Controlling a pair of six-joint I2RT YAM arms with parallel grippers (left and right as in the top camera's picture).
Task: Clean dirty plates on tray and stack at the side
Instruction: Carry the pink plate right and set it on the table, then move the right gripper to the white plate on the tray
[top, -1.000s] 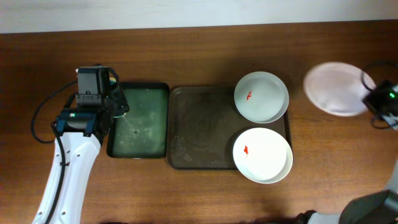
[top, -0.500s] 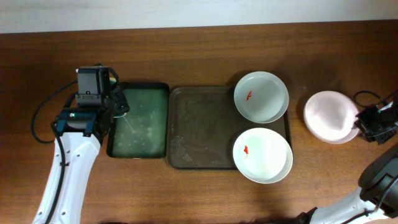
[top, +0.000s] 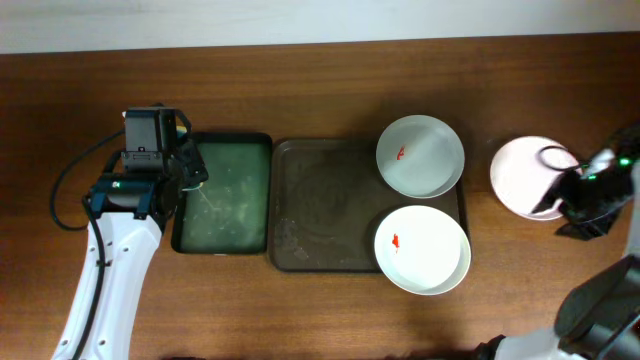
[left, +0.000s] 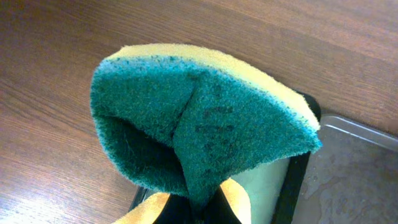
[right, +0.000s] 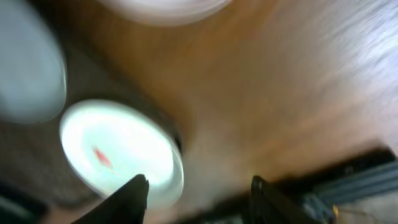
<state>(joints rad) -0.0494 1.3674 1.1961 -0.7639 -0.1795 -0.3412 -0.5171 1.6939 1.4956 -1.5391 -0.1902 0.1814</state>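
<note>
From overhead, two smeared plates (top: 432, 168) sit at the right end of the tray (top: 325, 200), not yet wiped. A third plate (top: 520, 172), apparently clean, lies on the table right of the tray and likely starts the stack. The right gripper (top: 583, 196) moves over its near edge. The left gripper (top: 190, 172) waits left of the tray.

The left wrist view shows it clenched on a folded sponge (left: 205, 118), scouring face outward for wiping.

The right wrist view is blurred; the fingers (right: 134, 194) are spread and empty.

Under everything here is the dark brown wooden table (top: 330, 90), grain running side to side, spanning nearly the whole overhead view. Along the table's far edge there's a pale off-white strip (top: 300, 20), wall or floor, can't tell. Lighting's soft and even, no hard shadows. Up close the tabletop has a dull sheen, though the right wrist view is blurry.
</note>
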